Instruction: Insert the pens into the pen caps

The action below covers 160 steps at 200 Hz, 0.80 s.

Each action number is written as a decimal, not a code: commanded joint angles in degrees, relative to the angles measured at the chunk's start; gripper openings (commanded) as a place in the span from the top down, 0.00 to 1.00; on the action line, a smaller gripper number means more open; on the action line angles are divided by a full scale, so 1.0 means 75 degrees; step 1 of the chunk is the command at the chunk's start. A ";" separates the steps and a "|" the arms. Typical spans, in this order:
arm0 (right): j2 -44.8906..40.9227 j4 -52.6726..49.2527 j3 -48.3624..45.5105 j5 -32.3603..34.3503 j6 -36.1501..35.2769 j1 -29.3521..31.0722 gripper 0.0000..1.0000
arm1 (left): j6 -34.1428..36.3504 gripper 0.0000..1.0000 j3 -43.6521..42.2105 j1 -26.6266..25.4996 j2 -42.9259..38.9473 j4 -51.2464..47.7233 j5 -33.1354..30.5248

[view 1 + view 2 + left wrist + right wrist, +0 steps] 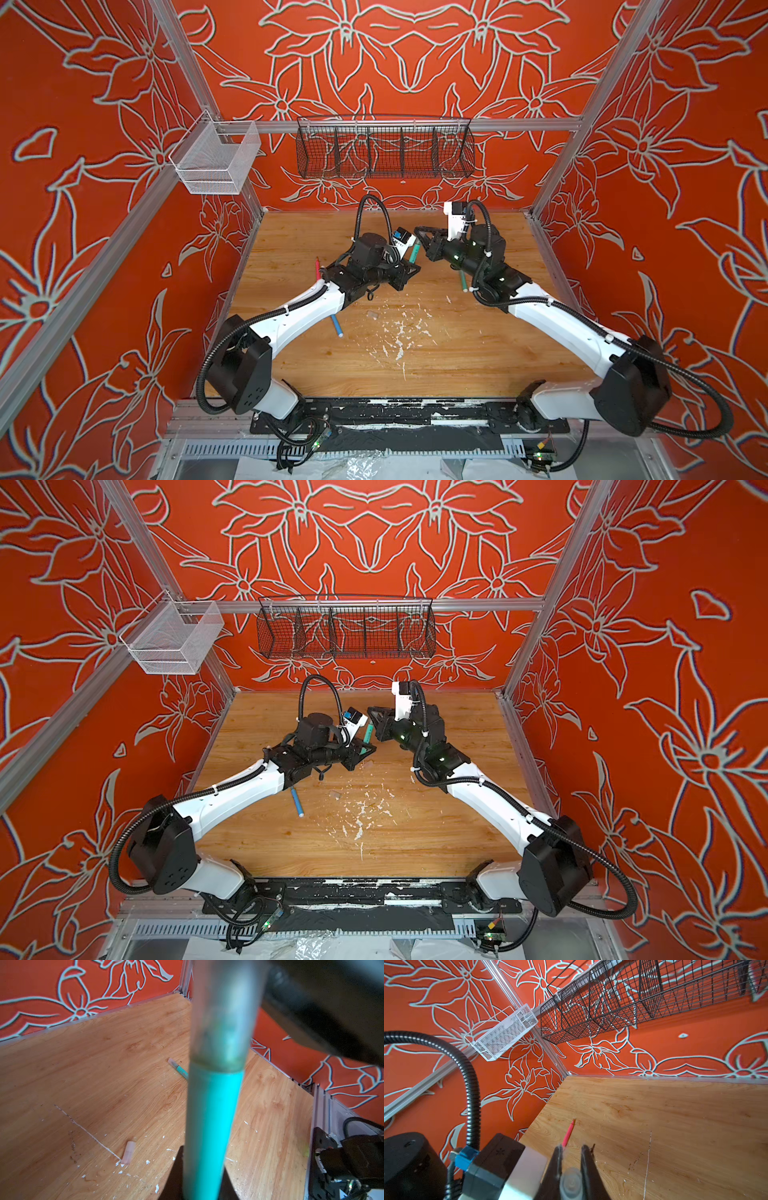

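held pen (209,1122) blurred, blue pen (336,326) partly hidden

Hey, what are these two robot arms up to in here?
They're capping marker pens. The left arm has its jaws shut on a green pen, held above the wooden table; the right arm grips a greyish cap that sits over that pen's tip. A second green pen lying on the table already wears its cap. A red pen, a blue pen and two loose caps lie waiting.

Left claw (409,271) and right claw (419,233) clamped, tips close.
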 commanded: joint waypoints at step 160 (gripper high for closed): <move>-0.0437 -0.3345 0.2569 -0.0360 -0.0794 0.0144 0.53 | -0.2325 1.00 -0.1998 0.0679 -0.1808 0.3083 -0.0202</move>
